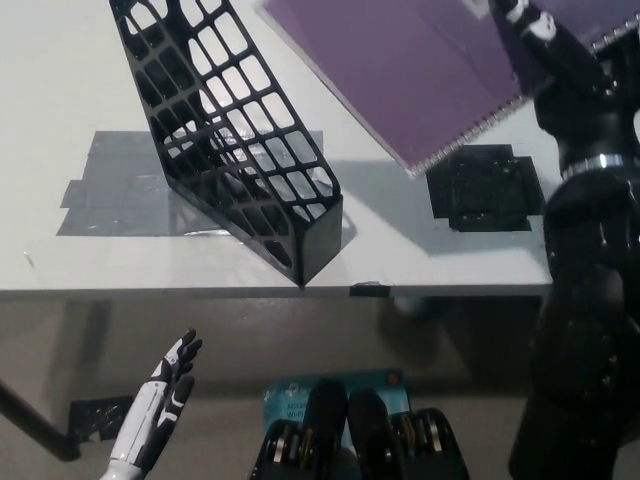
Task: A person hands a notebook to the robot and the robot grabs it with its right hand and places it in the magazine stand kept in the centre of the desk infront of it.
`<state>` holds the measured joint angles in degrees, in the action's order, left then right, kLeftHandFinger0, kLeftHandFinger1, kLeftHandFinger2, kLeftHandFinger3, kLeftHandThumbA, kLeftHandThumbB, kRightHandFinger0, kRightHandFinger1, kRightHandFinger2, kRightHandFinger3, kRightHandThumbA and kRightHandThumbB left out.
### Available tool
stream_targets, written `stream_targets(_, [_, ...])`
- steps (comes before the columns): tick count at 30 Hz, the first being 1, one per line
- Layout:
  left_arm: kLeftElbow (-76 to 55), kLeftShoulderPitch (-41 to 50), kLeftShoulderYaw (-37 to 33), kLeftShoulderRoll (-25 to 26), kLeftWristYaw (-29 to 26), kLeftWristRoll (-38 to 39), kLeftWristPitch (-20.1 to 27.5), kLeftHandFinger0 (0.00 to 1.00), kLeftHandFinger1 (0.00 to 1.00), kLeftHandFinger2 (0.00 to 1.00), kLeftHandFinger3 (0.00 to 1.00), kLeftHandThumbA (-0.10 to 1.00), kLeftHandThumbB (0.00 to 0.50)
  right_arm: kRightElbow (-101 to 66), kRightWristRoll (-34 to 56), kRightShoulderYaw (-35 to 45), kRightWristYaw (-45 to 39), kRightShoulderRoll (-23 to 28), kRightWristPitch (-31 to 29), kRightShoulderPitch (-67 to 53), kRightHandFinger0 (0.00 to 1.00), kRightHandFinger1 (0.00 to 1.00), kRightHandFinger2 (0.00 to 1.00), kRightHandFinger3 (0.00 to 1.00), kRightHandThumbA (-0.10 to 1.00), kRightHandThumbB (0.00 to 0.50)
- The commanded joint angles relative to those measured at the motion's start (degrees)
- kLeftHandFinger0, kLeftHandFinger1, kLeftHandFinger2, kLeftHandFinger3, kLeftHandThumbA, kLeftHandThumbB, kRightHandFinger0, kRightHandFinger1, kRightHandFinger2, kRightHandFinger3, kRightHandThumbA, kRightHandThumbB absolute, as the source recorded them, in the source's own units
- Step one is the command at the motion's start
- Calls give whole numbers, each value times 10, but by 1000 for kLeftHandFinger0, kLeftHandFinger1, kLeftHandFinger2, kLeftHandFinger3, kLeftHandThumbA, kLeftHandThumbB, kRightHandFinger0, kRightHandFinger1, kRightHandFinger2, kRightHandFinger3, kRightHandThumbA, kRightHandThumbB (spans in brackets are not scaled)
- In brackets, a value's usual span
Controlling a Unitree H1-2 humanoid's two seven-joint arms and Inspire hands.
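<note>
A purple spiral notebook (420, 70) hangs tilted in the air at the top right, its upper part cut off by the picture's edge. My black right hand (550, 45) is shut on its right side, near the wire binding. The black mesh magazine stand (225, 130) sits on the white desk (60, 90), left of the notebook and apart from it, its open top leaning away to the upper left. My white left hand (160, 405) rests open below the desk's front edge at the lower left.
Grey tape patches (120, 185) lie on the desk under and left of the stand. A black square pad (485, 190) lies on the desk below the notebook. The desk's front edge (200, 290) runs across the middle.
</note>
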<state>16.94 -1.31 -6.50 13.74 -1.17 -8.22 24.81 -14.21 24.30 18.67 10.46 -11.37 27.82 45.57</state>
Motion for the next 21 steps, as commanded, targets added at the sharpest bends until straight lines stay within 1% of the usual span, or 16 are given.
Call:
stream_targets(1, [-5,-3,-1,7,-17,-3,21,1000,1000,1000,1000,1000,500,-23,17,-13,22,-19,-32,73,0,0,0,0,922,9])
stream_targets(2, [-6,-2,-1,7,-17,-2,21,1000,1000,1000,1000,1000,500,-21,7,-17,29,-26,-38,82,0,0,0,0,916,19])
stream_targets(3, [-6,0,-1,7,-17,-1,21,1000,1000,1000,1000,1000,500,-21,5,-18,32,-28,-39,83,0,0,0,0,916,19])
stream_targets(4, [-8,1,0,6,-18,-2,21,1000,1000,1000,1000,1000,500,-13,-14,-30,39,-37,-50,92,0,0,0,0,883,7])
stream_targets(5, [-8,0,0,6,-18,-2,21,1000,1000,1000,1000,1000,500,-8,-21,-34,41,-40,-55,96,0,0,0,0,877,7])
stream_targets(7, [-8,-1,0,6,-20,-1,21,1000,1000,1000,1000,1000,500,2,-34,-46,46,-49,-60,103,0,0,0,0,859,24])
stream_targets(9, [-8,-2,0,7,-21,-3,21,1000,1000,1000,1000,1000,500,13,-42,-56,46,-54,-65,105,0,0,0,0,876,19])
stream_targets(11, [-11,-4,2,7,-18,-1,21,1000,1000,1000,1000,1000,500,32,-53,-69,45,-65,-88,106,0,0,0,0,864,6])
stream_targets(15, [-13,-4,4,8,-17,0,21,1000,1000,1000,1000,1000,500,48,-69,-83,55,-79,-99,105,0,0,0,0,864,21])
stream_targets(17, [-14,-1,3,7,-15,-1,21,1000,1000,1000,1000,1000,500,56,-77,-89,56,-83,-106,103,0,0,0,0,872,6])
stream_targets(20, [-16,-2,1,7,-15,-4,21,1000,1000,1000,1000,1000,500,66,-72,-88,61,-93,-113,103,0,0,0,0,858,4])
stream_targets(21, [-16,-3,1,7,-15,-4,21,1000,1000,1000,1000,1000,500,74,-82,-90,66,-96,-120,104,0,0,0,0,843,10])
